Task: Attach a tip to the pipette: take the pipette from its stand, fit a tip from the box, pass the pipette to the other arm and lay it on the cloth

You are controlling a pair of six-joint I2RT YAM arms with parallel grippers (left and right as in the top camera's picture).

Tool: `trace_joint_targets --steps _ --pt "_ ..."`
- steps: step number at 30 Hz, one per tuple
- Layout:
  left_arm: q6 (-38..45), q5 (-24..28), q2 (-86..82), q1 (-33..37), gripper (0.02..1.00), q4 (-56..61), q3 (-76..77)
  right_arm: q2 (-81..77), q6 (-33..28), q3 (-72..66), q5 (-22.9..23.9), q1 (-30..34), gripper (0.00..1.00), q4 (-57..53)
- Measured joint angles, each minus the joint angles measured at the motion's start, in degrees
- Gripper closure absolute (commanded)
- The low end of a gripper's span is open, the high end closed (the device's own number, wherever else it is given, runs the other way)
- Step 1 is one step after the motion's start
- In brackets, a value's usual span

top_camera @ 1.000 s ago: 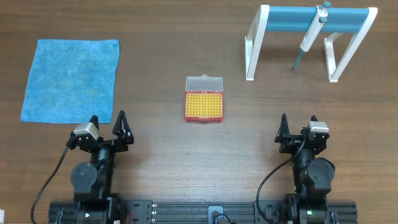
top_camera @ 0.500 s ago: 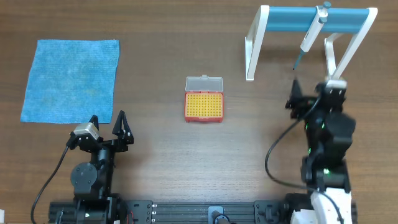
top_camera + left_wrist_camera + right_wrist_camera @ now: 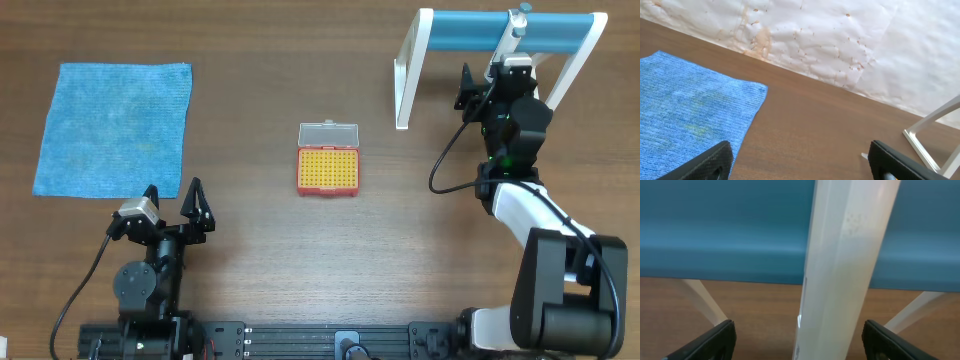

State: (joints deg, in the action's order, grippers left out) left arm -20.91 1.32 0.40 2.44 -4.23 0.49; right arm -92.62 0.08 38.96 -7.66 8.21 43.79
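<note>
the right arm stretches up the right side of the top view, and its right gripper (image 3: 487, 78) sits at the stand (image 3: 470, 30) in the upper right of the frame. in the right wrist view the gripper (image 3: 800, 342) has its two dark fingers (image 3: 712, 340) spread wide, one on each side of the pipette (image 3: 840, 270). there is a gap on both sides and neither finger touches it. the pipette's pale body runs up the middle of that frame in front of the stand's blue crossbar (image 3: 715, 230). from above, the pipette's head (image 3: 519, 18) rests on that bar, so it hangs in its stand.

the tip box (image 3: 328, 160) stands in the middle of the tabletop (image 3: 300, 270), lid folded back toward the top of the frame, the yellow tips showing. the blue cloth (image 3: 115, 130) lies flat at the upper left, well apart from the box.

the left gripper (image 3: 172, 195) is raised above the table at the lower left, just below the cloth's bottom right corner, its fingers spread with nothing between them. its own view looks out over the cloth (image 3: 685, 125), with a white leg of the stand (image 3: 935, 140) at the right edge.
</note>
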Motion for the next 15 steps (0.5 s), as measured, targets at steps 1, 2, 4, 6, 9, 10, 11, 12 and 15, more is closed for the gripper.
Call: trace_joint_targets --steps 1,2,4,6,9,10,11,12,15 --pt "-0.02 -0.02 0.00 0.00 0.143 0.00 0.00 -1.44 0.00 0.85 0.00 0.00 0.185 0.20" --pt "0.00 -0.02 0.00 0.00 0.143 0.00 0.00 -1.95 0.00 0.98 0.00 0.00 0.185 0.22" --pt "0.00 -0.02 0.00 0.00 0.143 0.00 0.00 -2.10 0.00 0.98 0.00 0.00 0.198 0.39" --pt "-0.02 -0.02 0.00 0.00 0.143 0.00 0.00 -2.10 -0.02 0.98 0.00 0.00 0.873 0.39" --pt "-0.02 -0.02 0.00 0.00 0.143 0.00 0.00 -2.10 -0.39 0.98 -0.09 0.00 0.925 0.35" --pt "0.00 0.00 0.00 0.00 0.143 0.00 0.00 -2.10 -0.42 0.98 -0.02 0.00 0.928 0.48" --pt "0.00 -0.02 0.00 0.00 0.143 0.00 0.00 -2.10 -0.44 0.98 -0.02 0.00 0.923 0.68" --pt "-0.02 -0.02 0.00 0.00 0.143 0.00 0.00 -2.10 -0.44 0.98 -0.02 0.00 0.925 1.40" --pt "0.00 0.00 0.00 0.00 0.143 0.00 0.00 -2.10 -0.31 0.98 -0.04 -0.02 0.925 2.29"
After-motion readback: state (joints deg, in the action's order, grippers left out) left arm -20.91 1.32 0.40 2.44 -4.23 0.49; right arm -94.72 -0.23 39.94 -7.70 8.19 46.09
